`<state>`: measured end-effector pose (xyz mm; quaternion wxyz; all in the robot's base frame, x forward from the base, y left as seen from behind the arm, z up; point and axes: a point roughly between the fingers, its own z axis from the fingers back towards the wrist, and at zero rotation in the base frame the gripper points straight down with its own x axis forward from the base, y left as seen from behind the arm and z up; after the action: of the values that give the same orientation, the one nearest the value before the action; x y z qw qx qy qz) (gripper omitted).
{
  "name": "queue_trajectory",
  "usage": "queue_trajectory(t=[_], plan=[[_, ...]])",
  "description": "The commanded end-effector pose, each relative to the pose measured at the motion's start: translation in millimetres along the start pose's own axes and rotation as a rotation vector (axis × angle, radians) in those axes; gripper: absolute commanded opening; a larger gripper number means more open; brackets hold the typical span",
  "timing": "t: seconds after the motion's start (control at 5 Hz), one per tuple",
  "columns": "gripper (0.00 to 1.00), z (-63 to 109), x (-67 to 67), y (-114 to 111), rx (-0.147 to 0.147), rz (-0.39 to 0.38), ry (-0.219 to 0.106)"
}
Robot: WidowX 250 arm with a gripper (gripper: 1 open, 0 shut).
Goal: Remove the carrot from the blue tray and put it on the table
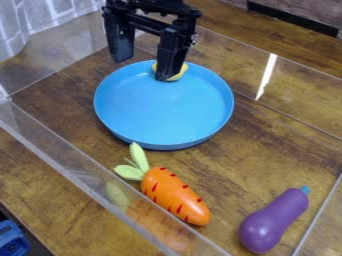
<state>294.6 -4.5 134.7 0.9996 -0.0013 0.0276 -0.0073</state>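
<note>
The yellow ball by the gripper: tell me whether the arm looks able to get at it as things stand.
Probably yes: the gripper has open fingers right by the yellow ball, though one finger overlaps it in view, so some shifting may be needed first.

Room lies between carrot (175, 195) and eggplant (274, 220); a clear wall (80, 165) stands near the carrot.
</note>
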Motion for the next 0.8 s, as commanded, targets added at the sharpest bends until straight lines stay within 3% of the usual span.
queue_trajectory(t=[0.0, 0.2, 0.6], plan=[[1.0, -9.4, 0.3, 0, 0.0, -0.031, 0.009], [1.0, -18.9, 0.8, 0, 0.0, -0.063, 0.017], [1.0, -15.2, 10.4, 8, -0.001, -0.102, 0.009]])
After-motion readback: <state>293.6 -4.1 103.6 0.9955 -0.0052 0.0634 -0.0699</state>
